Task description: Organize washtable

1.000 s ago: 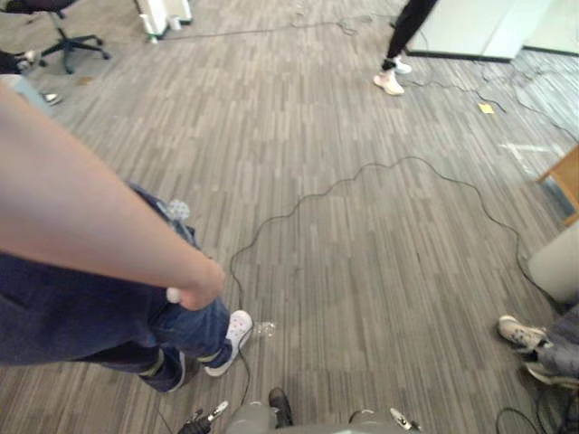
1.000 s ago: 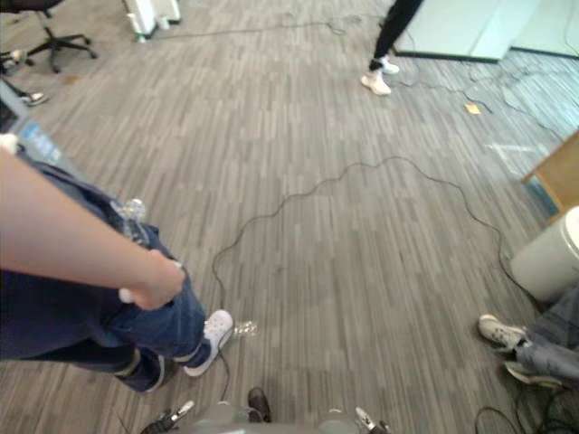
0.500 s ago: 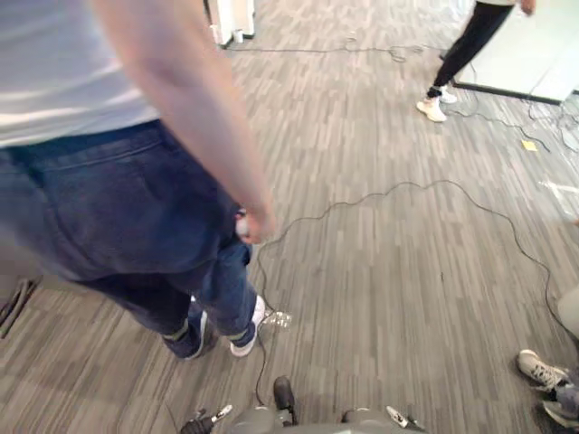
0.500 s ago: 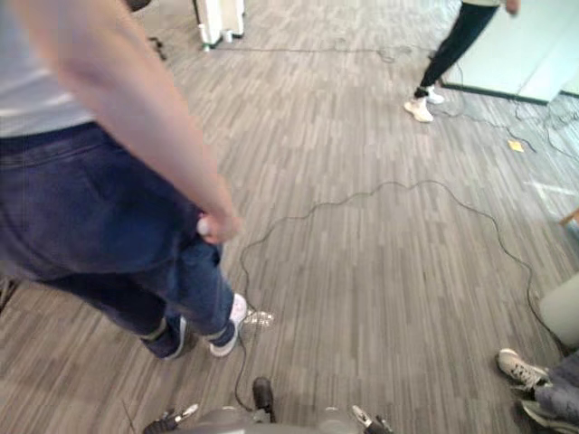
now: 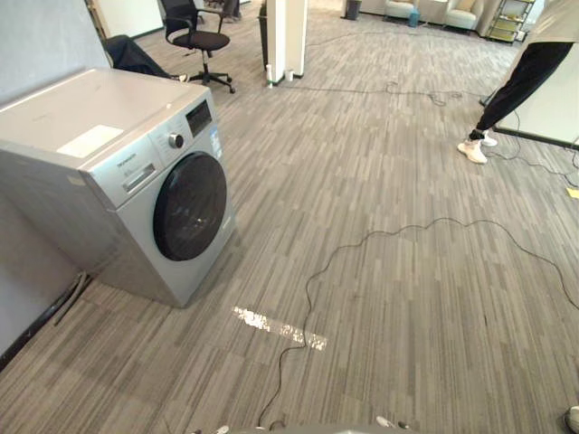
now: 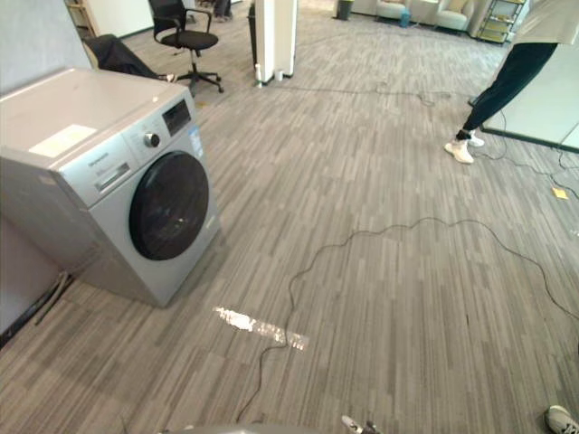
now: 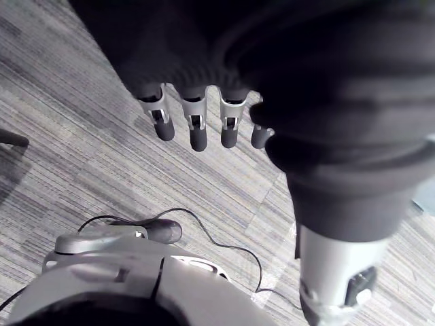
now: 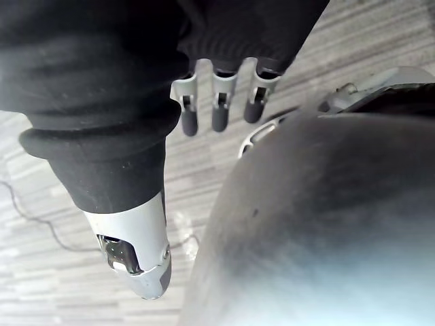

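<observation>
A silver front-loading washing machine (image 5: pixel 136 181) stands on the floor at the left, its round dark door (image 5: pixel 188 206) closed and a white sheet (image 5: pixel 90 140) lying on its top. My left hand (image 7: pixel 197 125) hangs over the grey plank floor in the left wrist view, fingers straight, holding nothing. My right hand (image 8: pixel 217 109) hangs the same way in the right wrist view, fingers straight and empty. Both hands are low at my sides, far from the machine.
A person in dark trousers and white shoes (image 5: pixel 516 81) stands at the far right. A black office chair (image 5: pixel 194 36) and a white pillar (image 5: pixel 280 36) are behind the machine. A shoe (image 6: pixel 563 418) shows at the lower right edge.
The camera has swung and lifted. The person in jeans who stood close on the left is out of the picture, and the washing machine has come into it.
</observation>
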Controlling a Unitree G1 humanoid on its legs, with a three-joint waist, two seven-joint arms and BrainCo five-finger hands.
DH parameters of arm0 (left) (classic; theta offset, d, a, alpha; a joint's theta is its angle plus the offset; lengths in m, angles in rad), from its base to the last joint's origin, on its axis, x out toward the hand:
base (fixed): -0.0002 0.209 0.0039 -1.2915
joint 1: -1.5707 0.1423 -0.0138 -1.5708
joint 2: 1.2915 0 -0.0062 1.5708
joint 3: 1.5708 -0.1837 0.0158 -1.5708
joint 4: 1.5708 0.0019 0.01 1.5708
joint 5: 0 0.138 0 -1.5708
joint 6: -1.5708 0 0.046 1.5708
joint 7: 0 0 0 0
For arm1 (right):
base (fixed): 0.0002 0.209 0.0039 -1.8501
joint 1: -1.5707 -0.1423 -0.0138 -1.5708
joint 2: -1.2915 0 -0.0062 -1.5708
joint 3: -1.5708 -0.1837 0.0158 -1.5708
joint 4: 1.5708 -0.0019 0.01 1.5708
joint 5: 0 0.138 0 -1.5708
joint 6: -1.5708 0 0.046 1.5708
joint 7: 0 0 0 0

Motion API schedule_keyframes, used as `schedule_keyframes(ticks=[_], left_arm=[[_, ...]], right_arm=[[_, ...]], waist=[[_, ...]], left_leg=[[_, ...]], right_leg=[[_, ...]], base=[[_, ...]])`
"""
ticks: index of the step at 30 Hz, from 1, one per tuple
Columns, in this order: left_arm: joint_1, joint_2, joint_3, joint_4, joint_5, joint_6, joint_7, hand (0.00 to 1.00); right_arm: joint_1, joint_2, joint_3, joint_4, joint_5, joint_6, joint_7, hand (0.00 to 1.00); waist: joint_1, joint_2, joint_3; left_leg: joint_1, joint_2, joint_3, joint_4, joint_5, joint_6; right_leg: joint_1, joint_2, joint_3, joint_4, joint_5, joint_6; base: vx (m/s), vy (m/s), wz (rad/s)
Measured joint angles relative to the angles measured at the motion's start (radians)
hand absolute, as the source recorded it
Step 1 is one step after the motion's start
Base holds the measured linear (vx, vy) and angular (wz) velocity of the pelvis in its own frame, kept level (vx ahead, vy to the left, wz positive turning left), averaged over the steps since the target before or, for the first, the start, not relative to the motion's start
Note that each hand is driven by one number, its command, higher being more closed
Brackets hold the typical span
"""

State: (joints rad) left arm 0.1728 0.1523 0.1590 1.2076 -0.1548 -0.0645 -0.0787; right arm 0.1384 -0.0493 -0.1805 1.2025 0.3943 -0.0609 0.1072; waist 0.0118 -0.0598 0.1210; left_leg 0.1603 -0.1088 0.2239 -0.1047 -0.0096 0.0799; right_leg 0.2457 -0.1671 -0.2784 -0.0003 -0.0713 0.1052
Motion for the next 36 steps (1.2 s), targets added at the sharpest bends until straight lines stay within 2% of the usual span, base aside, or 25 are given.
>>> schedule_keyframes(ticks=[4, 9, 12, 15, 17, 21, 23, 24, 26, 28, 30, 34, 36], left_arm=[[-0.004, -0.001, -0.002, -0.003, -0.009, -0.011, 0.006, 0.0], [-0.003, -0.013, -0.004, -0.01, -0.035, -0.025, 0.056, 0.0], [-0.003, -0.016, -0.003, -0.016, -0.063, -0.035, 0.069, 0.0], [-0.003, -0.025, 0.001, -0.025, -0.071, -0.052, 0.086, 0.0], [-0.003, -0.037, 0.004, -0.031, -0.072, -0.057, 0.087, 0.0], [-0.007, -0.04, 0.011, -0.038, -0.08, -0.057, 0.083, 0.0], [-0.008, -0.035, 0.01, -0.043, -0.079, -0.056, 0.08, 0.0], [-0.009, -0.028, 0.01, -0.046, -0.078, -0.056, 0.08, 0.0], [-0.022, -0.023, 0.01, -0.046, -0.078, -0.053, 0.08, 0.0], [-0.04, -0.021, 0.008, -0.049, -0.078, -0.054, 0.08, 0.0], [-0.041, -0.023, 0.008, -0.048, -0.077, -0.054, 0.08, 0.0], [-0.041, -0.03, 0.011, -0.052, -0.077, -0.055, 0.081, 0.0], [-0.039, -0.028, 0.025, -0.054, -0.077, -0.055, 0.08, 0.0]], right_arm=[[0.008, -0.004, -0.003, -0.006, -0.017, -0.004, -0.011, 0.0], [0.006, -0.005, -0.054, -0.012, -0.097, -0.019, -0.068, 0.0], [-0.003, 0.0, -0.093, -0.014, -0.171, -0.033, -0.101, 0.0], [-0.023, 0.004, -0.133, -0.014, -0.225, -0.045, -0.129, 0.0], [-0.031, -0.003, -0.143, -0.014, -0.244, -0.046, -0.129, 0.0], [-0.035, 0.003, -0.165, -0.023, -0.237, -0.047, -0.13, 0.0], [-0.037, 0.003, -0.166, -0.036, -0.222, -0.047, -0.131, 0.0], [-0.035, 0.01, -0.168, -0.041, -0.207, -0.046, -0.131, 0.0], [-0.033, 0.02, -0.189, -0.042, -0.198, -0.046, -0.132, 0.0], [-0.032, 0.025, -0.207, -0.043, -0.192, -0.046, -0.131, 0.0], [-0.031, 0.026, -0.215, -0.043, -0.189, -0.045, -0.131, 0.0], [-0.026, 0.022, -0.235, -0.039, -0.208, -0.04, -0.13, 0.0], [-0.026, 0.024, -0.232, -0.033, -0.209, -0.041, -0.129, 0.0]], waist=[[-0.001, 0.002, 0.0], [-0.003, 0.013, 0.011], [-0.004, 0.007, 0.02], [-0.021, 0.011, 0.042], [-0.017, 0.026, 0.054], [-0.011, 0.028, 0.081], [-0.007, 0.019, 0.091], [-0.01, 0.019, 0.095], [-0.012, 0.007, 0.095], [-0.022, 0.0, 0.088], [-0.023, 0.006, 0.085], [0.003, 0.012, 0.07], [0.006, -0.002, 0.061]], left_leg=[[-0.045, 0.007, 0.01, 0.0, -0.001, -0.001], [-0.066, 0.016, 0.059, 0.002, 0.002, 0.0], [-0.063, 0.024, 0.094, 0.007, 0.002, 0.0], [-0.054, 0.032, 0.11, 0.007, -0.004, -0.01], [-0.046, 0.047, 0.144, 0.008, -0.012, -0.023], [-0.014, 0.083, 0.25, 0.008, -0.026, -0.044], [0.008, 0.093, 0.314, 0.008, -0.032, -0.054], [0.011, 0.09, 0.34, 0.008, -0.036, -0.058], [0.011, 0.092, 0.35, 0.008, -0.043, -0.069], [0.007, 0.108, 0.349, 0.008, -0.037, -0.079], [0.01, 0.124, 0.349, 0.008, -0.027, -0.092], [0.01, 0.16, 0.347, 0.01, -0.01, -0.108], [-0.021, 0.179, 0.326, 0.081, -0.028, -0.12]], right_leg=[[-0.054, 0.004, 0.008, 0.009, 0.0, 0.0], [-0.098, 0.007, 0.038, 0.018, 0.003, 0.005], [-0.114, 0.013, 0.063, 0.018, 0.003, 0.006], [-0.114, 0.019, 0.066, 0.022, 0.003, 0.005], [-0.144, 0.025, 0.084, 0.064, 0.0, 0.0], [-0.227, 0.043, 0.122, 0.205, -0.011, -0.014], [-0.262, 0.041, 0.104, 0.253, -0.026, -0.035], [-0.279, 0.024, 0.057, 0.271, -0.055, -0.051], [-0.286, 0.006, 0.006, 0.276, -0.06, -0.057], [-0.277, 0.021, -0.012, 0.255, -0.052, -0.049], [-0.259, 0.038, -0.024, 0.229, -0.049, -0.054], [-0.22, 0.083, -0.038, 0.17, -0.035, -0.075], [-0.211, 0.088, -0.042, 0.153, -0.028, -0.085]], base=[[0.0, -0.029, -0.1], [0.08, -0.051, -0.26], [0.05, -0.066, -0.3], [0.02, -0.098, -0.18], [-0.01, -0.063, -0.43], [-0.03, -0.033, -0.84], [-0.08, -0.065, -0.99], [-0.08, -0.1, -0.75], [-0.04, -0.135, -0.41], [0.01, -0.182, -0.03], [0.05, -0.13, 0.07], [0.1, -0.157, 0.03], [0.11, -0.146, 0.06]])
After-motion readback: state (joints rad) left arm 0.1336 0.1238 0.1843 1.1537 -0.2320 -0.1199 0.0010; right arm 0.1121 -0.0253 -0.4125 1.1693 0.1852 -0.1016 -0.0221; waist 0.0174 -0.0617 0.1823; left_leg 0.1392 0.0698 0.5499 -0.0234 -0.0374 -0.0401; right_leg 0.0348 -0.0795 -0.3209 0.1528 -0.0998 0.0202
